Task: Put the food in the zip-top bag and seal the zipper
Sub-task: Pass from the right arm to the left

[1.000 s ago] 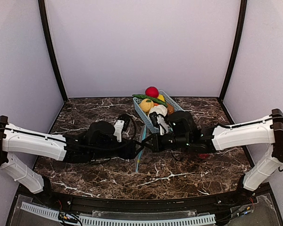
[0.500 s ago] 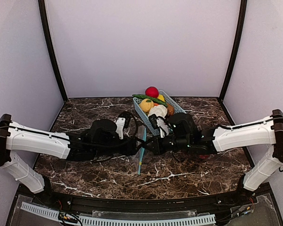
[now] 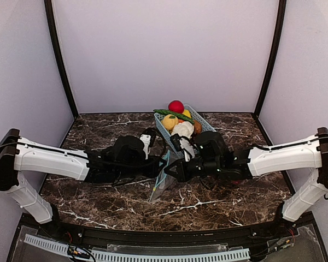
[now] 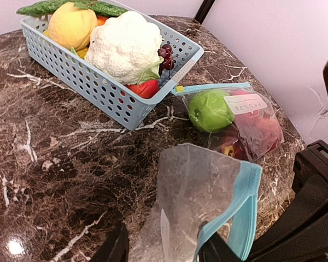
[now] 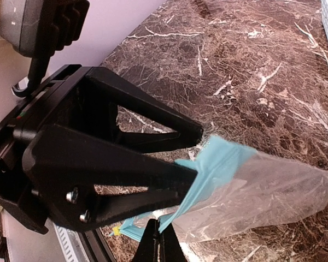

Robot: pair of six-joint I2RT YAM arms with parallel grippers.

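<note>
Dark marble table [image 3: 98, 196], pale lavender walls all round. Starting on the left, the left gripper [image 4: 164, 250] has its jaws apart, one finger either side of the empty zip-top bag [image 4: 197, 185], so it's straddling the bag and not pinching it. The bag hangs between the two grippers, and its blue zipper strip [image 4: 238, 202] runs roughly front to back. On the other side, the right gripper [image 5: 156, 243] looks to have its jaws together on the bag's rim.

The food [image 3: 176, 106] isn't in this bag. It's piled in the blue basket [image 4: 87, 82] just behind the grippers, toward the back wall. The right arm looks slightly nearer to it. A second bag [image 4: 246, 117], holding a green apple and red fruit, lies beside the basket's near corner.

My guess is the mouth needs spreading before anything goes in.
</note>
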